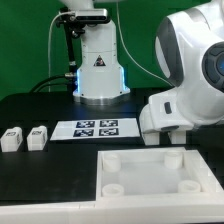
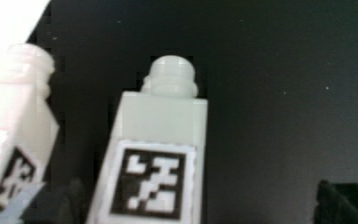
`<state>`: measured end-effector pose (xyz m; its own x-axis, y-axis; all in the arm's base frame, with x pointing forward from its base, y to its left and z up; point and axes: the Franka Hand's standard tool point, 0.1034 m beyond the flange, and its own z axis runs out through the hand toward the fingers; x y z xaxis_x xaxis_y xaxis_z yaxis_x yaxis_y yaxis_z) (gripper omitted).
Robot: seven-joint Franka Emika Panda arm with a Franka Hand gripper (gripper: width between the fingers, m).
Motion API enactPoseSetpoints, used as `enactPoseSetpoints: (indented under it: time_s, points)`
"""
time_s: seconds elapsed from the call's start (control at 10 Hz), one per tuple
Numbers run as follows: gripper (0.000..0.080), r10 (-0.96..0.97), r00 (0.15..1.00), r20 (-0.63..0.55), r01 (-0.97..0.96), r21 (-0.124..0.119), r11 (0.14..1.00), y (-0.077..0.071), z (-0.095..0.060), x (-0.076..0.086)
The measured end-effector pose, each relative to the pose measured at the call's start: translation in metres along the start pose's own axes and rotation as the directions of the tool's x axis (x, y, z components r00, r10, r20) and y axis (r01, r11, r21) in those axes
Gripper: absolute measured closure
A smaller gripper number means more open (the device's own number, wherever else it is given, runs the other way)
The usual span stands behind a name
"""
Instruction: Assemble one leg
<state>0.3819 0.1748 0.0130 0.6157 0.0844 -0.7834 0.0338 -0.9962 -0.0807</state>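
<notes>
In the wrist view a white leg (image 2: pixel 158 140) lies on the black table, its rounded tip pointing away and its black-and-white tag facing up. A second leg (image 2: pixel 12 115) lies close beside it. My gripper (image 2: pixel 185 208) is open just above them. One dark fingertip (image 2: pixel 350 200) shows well off to one side of the tagged leg; the other is a dim shape between the two legs. Nothing is held. In the exterior view two more legs (image 1: pixel 12 138) (image 1: pixel 38 136) lie at the left, and the arm's white wrist (image 1: pixel 170 112) hides the gripper.
The large white tray (image 1: pixel 150 172) with round corner sockets fills the front of the exterior view. The marker board (image 1: pixel 97 128) lies behind it, in front of the robot base (image 1: pixel 98 75). The bulky arm body blocks the exterior view's right side.
</notes>
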Motion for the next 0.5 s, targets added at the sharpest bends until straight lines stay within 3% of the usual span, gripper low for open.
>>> enactPoseSetpoints:
  time_s: [0.4, 0.5]
  points:
    - [0.0151, -0.005, 1.0, -0.01, 0.005, -0.006, 1.0, 0.001, 0.0029, 0.0021]
    - [0.0277, -0.005, 1.0, -0.01, 0.005, -0.006, 1.0, 0.001, 0.003, 0.0021]
